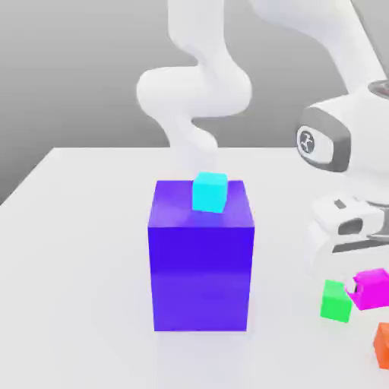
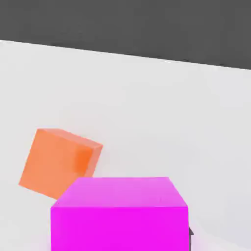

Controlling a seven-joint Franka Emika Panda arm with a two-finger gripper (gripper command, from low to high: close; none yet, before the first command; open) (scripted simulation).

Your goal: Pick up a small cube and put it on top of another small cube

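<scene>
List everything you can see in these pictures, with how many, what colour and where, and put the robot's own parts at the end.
large block: one, blue-violet, upright near the middle of the table.
cyan cube: one, cyan, on top of the large block.
magenta cube: one, bright magenta, near the exterior view's right edge, below the claw; close up in the hand view.
green cube: one, green, on the table just to the exterior view's left of the magenta cube.
orange cube: one, orange, on the table by the exterior view's lower right corner.
table: one, white.
arm: one, white, behind the large block.
claw: one, white and grey, over the magenta cube.
</scene>
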